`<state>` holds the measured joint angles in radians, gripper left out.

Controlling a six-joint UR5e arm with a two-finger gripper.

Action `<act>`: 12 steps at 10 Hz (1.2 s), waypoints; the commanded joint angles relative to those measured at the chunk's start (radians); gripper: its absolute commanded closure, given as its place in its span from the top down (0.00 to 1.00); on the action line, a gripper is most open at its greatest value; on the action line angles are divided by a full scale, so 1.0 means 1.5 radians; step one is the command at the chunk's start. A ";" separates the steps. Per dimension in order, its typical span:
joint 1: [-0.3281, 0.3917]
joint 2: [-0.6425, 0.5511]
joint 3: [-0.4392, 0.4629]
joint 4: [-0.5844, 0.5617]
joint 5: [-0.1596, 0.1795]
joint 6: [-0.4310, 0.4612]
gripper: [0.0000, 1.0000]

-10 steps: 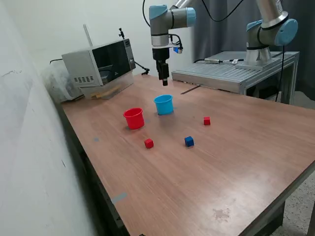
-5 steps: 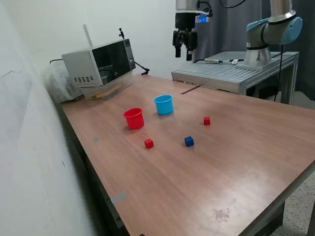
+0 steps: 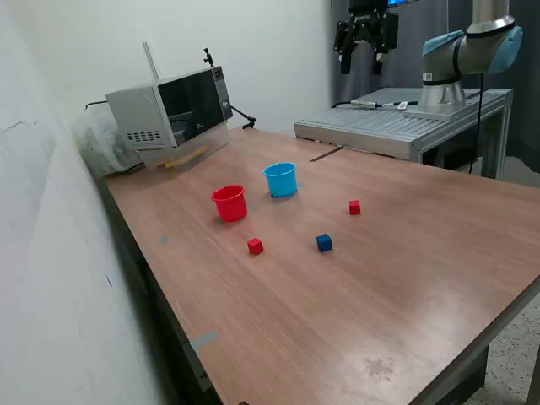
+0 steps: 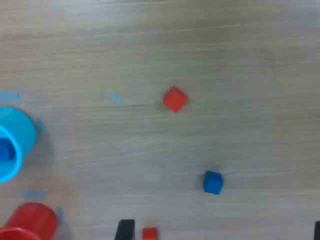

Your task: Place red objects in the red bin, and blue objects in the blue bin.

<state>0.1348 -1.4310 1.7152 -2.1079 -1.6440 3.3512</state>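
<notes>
Hanging high above the wooden bench (image 3: 405, 278), your claw (image 3: 364, 52) is spread, empty; both tapered plastic cups, red (image 3: 229, 203) and blue (image 3: 280, 180), stand upright.

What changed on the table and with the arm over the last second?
The end effector rose from just above the blue cup and swung toward the exterior view's right, now open and empty. Red cup, both red cubes and the loose blue cube stayed put.

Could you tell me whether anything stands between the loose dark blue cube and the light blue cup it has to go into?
Nothing visible does. The small dark blue cube sits apart from the light blue plastic cup, with only bare wooden table between them. The red plastic cup stands off to the side.
</notes>
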 commanded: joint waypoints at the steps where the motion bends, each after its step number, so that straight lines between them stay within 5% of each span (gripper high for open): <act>1: 0.040 0.003 -0.018 -0.003 0.001 0.018 1.00; 4: 0.058 0.105 -0.133 0.000 0.033 0.078 1.00; 6: 0.066 0.226 -0.212 -0.008 0.033 0.096 1.00; 12: 0.031 0.448 -0.285 -0.066 0.028 0.107 1.00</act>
<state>0.2098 -0.8266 1.3060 -2.1926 -1.5995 3.5113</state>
